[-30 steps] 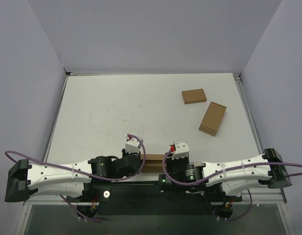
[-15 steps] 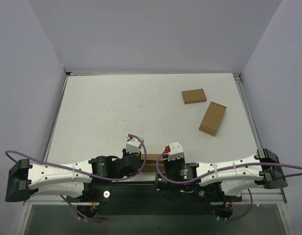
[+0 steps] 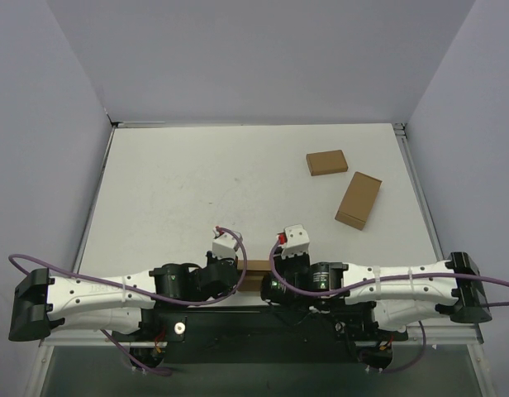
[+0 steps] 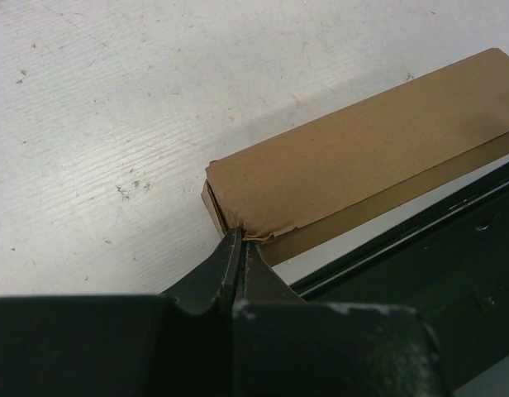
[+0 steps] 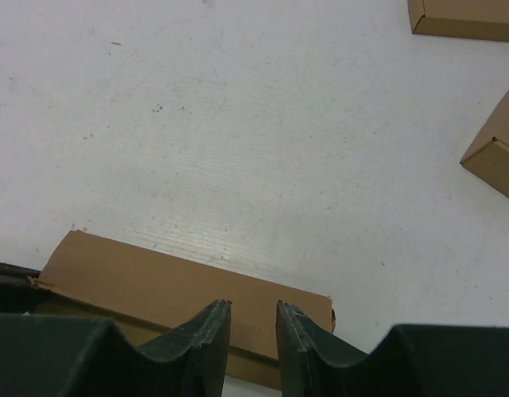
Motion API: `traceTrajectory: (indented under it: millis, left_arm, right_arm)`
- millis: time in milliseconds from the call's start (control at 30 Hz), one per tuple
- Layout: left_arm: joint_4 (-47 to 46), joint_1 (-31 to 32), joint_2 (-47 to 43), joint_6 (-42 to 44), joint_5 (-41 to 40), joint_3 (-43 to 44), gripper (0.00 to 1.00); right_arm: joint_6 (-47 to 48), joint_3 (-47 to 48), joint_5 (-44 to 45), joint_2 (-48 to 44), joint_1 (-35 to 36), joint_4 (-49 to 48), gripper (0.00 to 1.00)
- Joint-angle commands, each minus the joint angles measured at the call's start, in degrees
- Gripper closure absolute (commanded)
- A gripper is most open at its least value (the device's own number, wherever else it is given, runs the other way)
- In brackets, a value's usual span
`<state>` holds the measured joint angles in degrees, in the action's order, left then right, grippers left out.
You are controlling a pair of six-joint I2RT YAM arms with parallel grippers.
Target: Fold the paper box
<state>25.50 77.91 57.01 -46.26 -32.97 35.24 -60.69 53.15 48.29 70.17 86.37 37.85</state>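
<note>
- One paper box (image 3: 256,275): plain brown card, raised into a long box with depth; it lies at the near edge of the table (image 3: 197,190), lengthwise along the dark rail (image 4: 420,248), between the two wrists
- Two small boxes: one (image 3: 326,162) far right, lying nearly square to the table; the other (image 3: 359,200) just nearer and tilted; they are close together but not touching, and well apart from the paper box
- Two arms, white with purple cables; both reach in from the sides toward the middle of the near edge
- Table: white, matt, lightly scuffed and speckled; pale lilac walls (image 3: 263,58) stand on three sides
- Left gripper (image 4: 240,236): fingers pressed together with no gap; the tips meet at the near left corner of the paper box, where the card edge is creased and slightly torn; whether a sliver of card is pinched between them cannot be told
- Right gripper (image 5: 253,308): fingers a little apart, with a narrow gap between them; nothing sits in the gap; they stand over the right end of the paper box, whose top shows through the gap; whether the tips touch the card cannot be told
</note>
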Motion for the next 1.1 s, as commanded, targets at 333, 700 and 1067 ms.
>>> traceTrajectory:
  millis: [333,700,1067]
  left_arm:
    - [6.32,-0.04,1.09,2.93,5.01,0.7,0.91]
    - [8.42,-0.13,-9.46,8.2,11.7,3.25,0.39]
    - [0.09,-14.06,-14.48,5.65,19.6,1.59,0.3]
  right_arm:
    - [-1.19,-8.41,-11.47,5.41,-2.96,-5.94,0.75]
    - [-1.45,-8.41,-12.61,7.52,-3.93,-5.85,0.77]
    - [-1.36,-8.41,-13.05,7.43,-3.93,-5.85,0.78]
